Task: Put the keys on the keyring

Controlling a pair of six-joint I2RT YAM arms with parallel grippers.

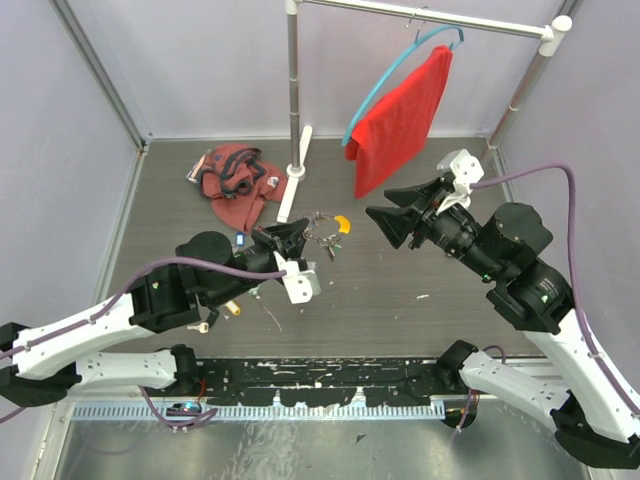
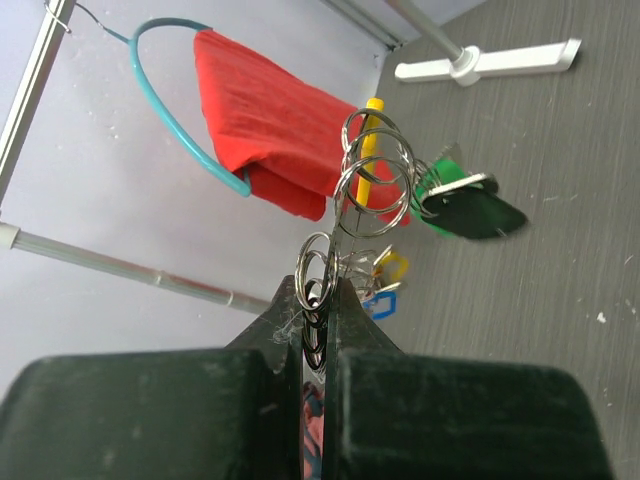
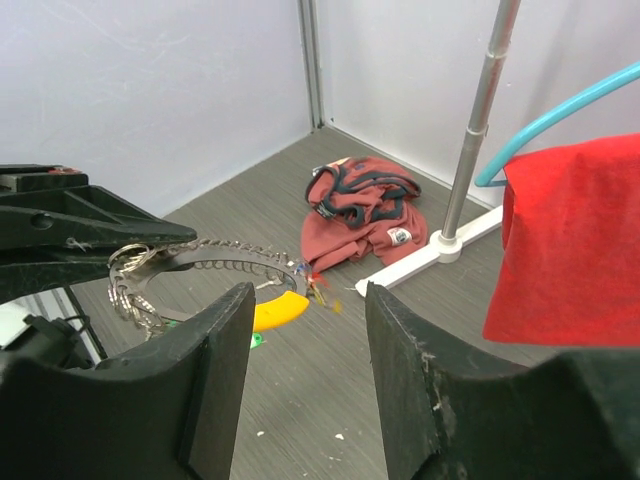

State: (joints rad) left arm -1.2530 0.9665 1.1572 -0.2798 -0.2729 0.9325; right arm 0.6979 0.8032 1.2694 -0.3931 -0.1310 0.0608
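The left gripper (image 1: 298,237) is pinched shut on the keyring (image 2: 372,176), a bunch of linked silver rings that sticks out from between its fingers (image 2: 345,300) toward the middle of the table (image 1: 400,290). Several keys (image 2: 468,210) already hang off the far end of the bunch: one with a green head, plus yellow and blue tags closer in. A yellow tag (image 1: 343,224) shows at the tip from above. The right gripper (image 1: 385,220) sits just across from the bunch with its fingers (image 3: 215,370) spread apart, holding nothing and not touching the rings. Another loose key (image 1: 232,308) lies on the table beside the left arm, well away from the ring. Behind all this, a red cloth (image 1: 400,120) hangs on a teal hanger (image 1: 375,85) from the rack (image 1: 293,90), and a crumpled reddish heap (image 1: 235,185) lies near the rack's foot.
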